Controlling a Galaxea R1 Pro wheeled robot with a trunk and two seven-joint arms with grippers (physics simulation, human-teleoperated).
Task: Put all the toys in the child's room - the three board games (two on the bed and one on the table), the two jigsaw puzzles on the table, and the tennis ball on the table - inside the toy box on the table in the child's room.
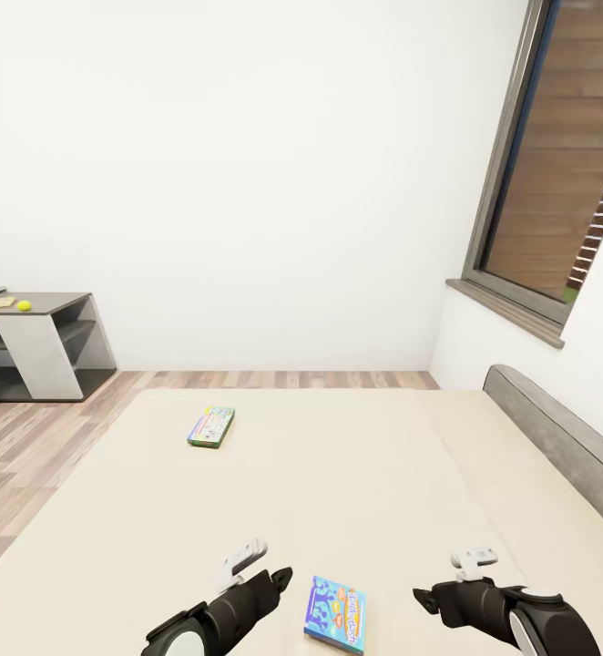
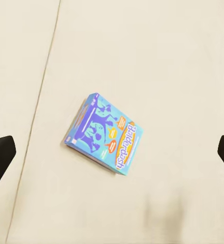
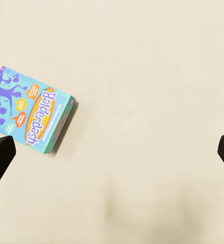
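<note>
We hovered over the bed, both grippers' fingers spread and empty, the Balderdash box at six o'clock awaiting, we judged, our left gripper.

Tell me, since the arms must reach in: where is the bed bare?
The bed is bare between the blue game and the small game, and across to the headboard. Tightest around the blue game, between both grippers.
</note>
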